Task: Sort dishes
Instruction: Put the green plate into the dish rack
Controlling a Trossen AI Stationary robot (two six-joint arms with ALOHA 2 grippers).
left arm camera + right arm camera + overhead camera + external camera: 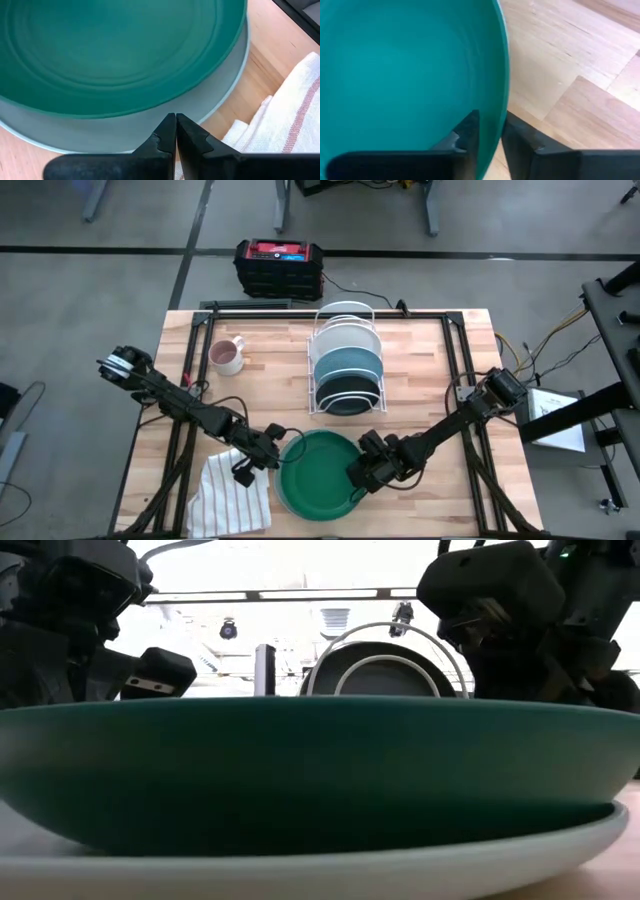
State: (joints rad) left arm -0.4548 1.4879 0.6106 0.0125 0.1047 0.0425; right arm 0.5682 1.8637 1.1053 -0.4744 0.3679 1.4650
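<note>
— What's your right gripper [490,137] on?
— Clamped on the dark green plate's [318,468] rim, one finger inside, one outside. A pale plate [400,865] lies under it on the worktop [450,380].
— And the left gripper [176,131]?
— Fingers pressed together, just beside that rim, striped cloth [232,498] alongside.
</note>
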